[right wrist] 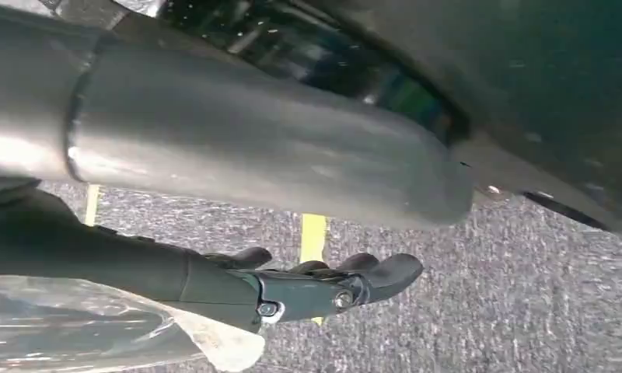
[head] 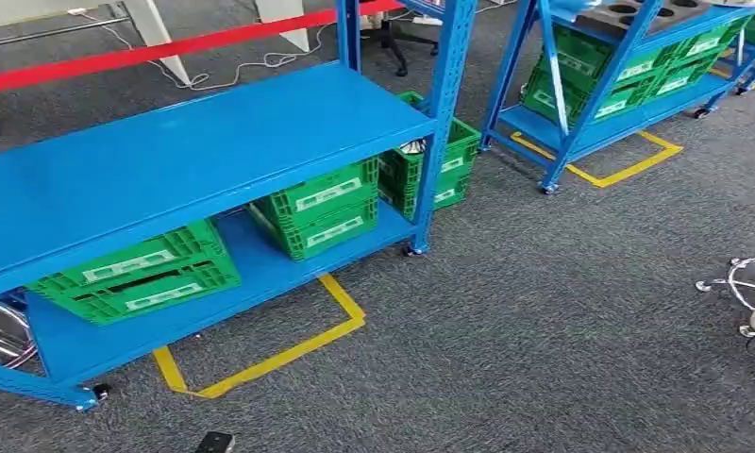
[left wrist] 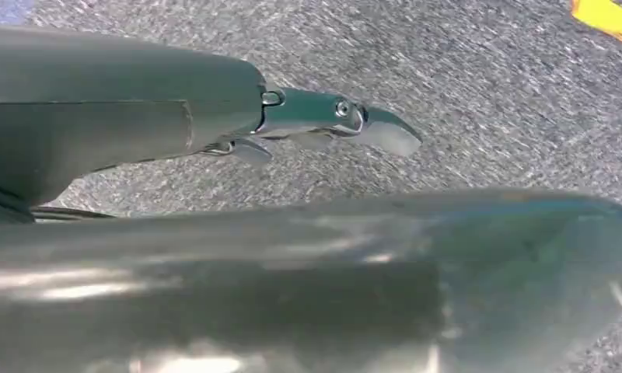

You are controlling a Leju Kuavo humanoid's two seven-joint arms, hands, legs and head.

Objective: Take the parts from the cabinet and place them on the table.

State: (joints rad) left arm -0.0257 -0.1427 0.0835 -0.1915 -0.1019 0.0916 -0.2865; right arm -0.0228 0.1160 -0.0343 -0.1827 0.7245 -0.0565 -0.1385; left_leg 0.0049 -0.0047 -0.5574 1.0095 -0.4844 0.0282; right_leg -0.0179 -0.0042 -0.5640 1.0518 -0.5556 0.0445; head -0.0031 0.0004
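**Op:** How far along?

**Aide:** You can't settle that from here. Green crates sit on the low shelf of the rack. Something shiny shows in the end one, maybe a part.

**Op:** The hands?

**Aide:** Your left robot hand hangs over carpet, fingers loose, holding nothing. At your right robot hand, clear plastic lies against the palm; held or not, I cannot tell

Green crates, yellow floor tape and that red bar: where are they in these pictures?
green crates (head: 325, 209): head view, front wall of the middle crate on the lower shelf.
yellow floor tape (head: 345, 302): head view, right strip on the carpet.
red bar (head: 166, 47): head view, its middle stretch.
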